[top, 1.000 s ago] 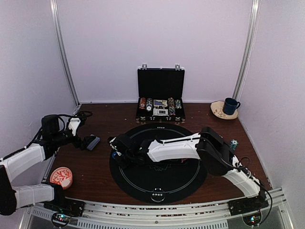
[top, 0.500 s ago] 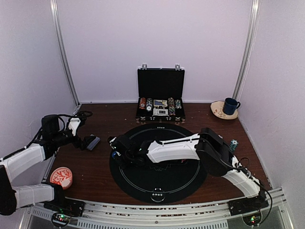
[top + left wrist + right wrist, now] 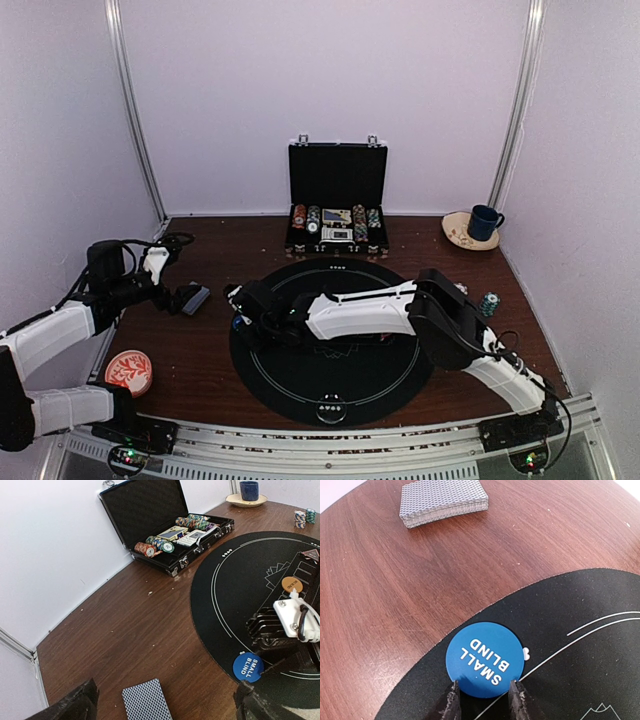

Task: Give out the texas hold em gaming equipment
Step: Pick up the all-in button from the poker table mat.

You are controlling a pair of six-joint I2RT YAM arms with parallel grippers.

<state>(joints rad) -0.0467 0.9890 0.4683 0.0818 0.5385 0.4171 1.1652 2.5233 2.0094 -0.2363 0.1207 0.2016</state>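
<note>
**Work surface.** The table [image 3: 200,360] is dark brown wood grain, speckled here and there with pale crumbs. Plain pale walls [image 3: 330,80] and metal corner posts [image 3: 135,110] enclose it. A round black mat [image 3: 340,375], matt and printed with thin white lines, lies at the centre.

**Task items.**
- The blue disc [image 3: 485,660] is flat, smooth and lettered SMALL BLIND. It lies on the mat's left rim.
- The orange disc [image 3: 291,584] and the red triangle marker [image 3: 311,555] lie further in on the mat.
- The deck of cards [image 3: 444,502] has a fine grey-blue lattice back and is loosely squared. It lies on bare wood to the left of the mat.
- Two short stacks of striped-edge chips [image 3: 300,519] stand on the wood to the right of the mat.

**Other items.**
- A black briefcase [image 3: 150,510] stands open at the far edge, with rows of chips inside.
- A blue mug [image 3: 249,489] sits on a pale saucer [image 3: 235,500] in the far right corner.
- A red-and-white patterned dish [image 3: 128,370] lies near the left edge.

**Left gripper** [image 3: 165,686]. The fingers are spread fully and hold nothing. The deck lies on the table below the gap.

**Right gripper** [image 3: 485,699]. The fingers stand partly apart, one tip on each side of the blue disc's near rim. It cannot be told whether they pinch the disc.
</note>
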